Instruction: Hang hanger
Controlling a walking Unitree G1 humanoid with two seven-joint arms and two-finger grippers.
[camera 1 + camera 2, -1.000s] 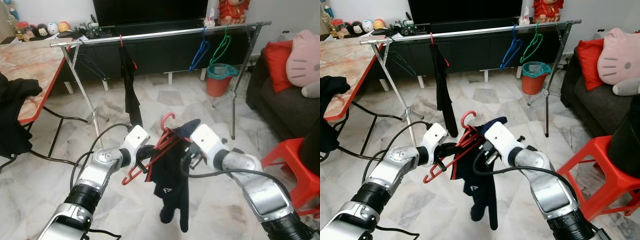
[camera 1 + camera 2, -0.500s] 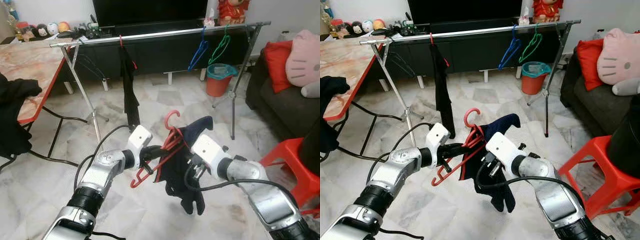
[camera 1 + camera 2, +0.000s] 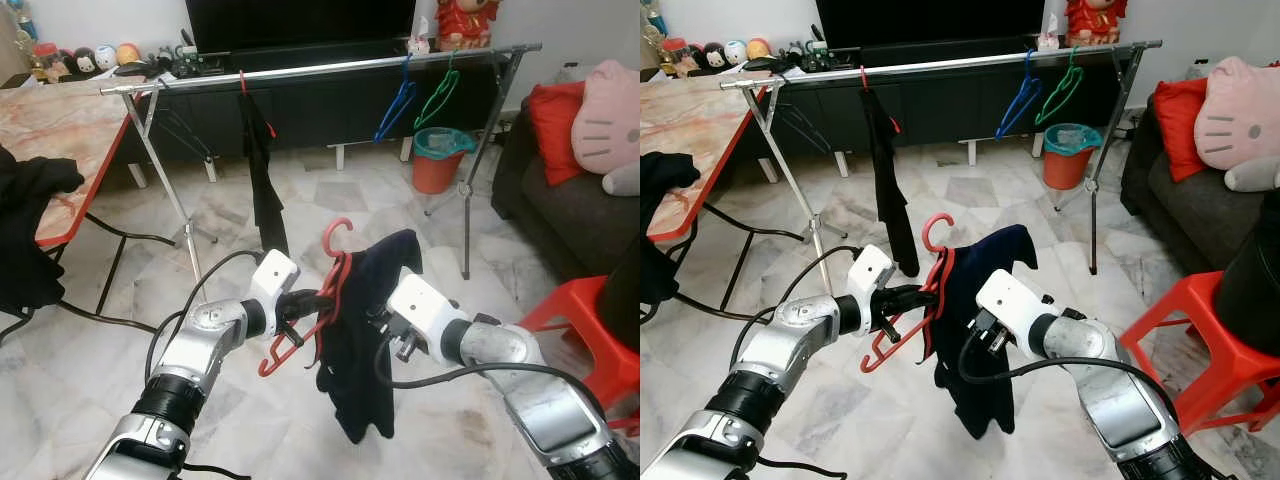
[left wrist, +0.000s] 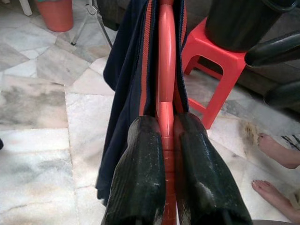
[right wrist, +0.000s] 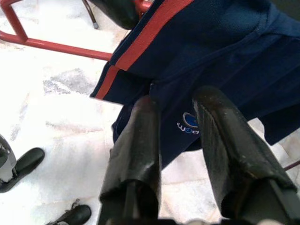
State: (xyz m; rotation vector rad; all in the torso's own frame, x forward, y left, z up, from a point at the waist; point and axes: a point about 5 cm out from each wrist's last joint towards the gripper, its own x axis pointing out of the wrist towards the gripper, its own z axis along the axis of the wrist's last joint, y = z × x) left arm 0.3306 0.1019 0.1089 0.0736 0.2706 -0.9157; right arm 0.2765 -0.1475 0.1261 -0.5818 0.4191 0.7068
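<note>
Before me is a pale marble floor (image 3: 90, 360). On my left stands a table (image 3: 60, 130) with a red edge. Ahead is a dark TV cabinet (image 3: 320, 100) under a white wall (image 3: 110, 20). On my right is a dark sofa (image 3: 560, 215) and a red stool (image 3: 590, 320).

Glossy red plastic hanger (image 4: 166, 70); matt navy cloth garment (image 5: 225, 56) with orange trim; scuffed black rubbery fingers (image 4: 140, 178) of left pincer (image 4: 165, 136); polished marble floor (image 3: 80, 370); shiny metal rail (image 3: 320, 70).

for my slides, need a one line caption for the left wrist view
Left gripper shut on a red hanger draped with a dark blue shirt.
</note>
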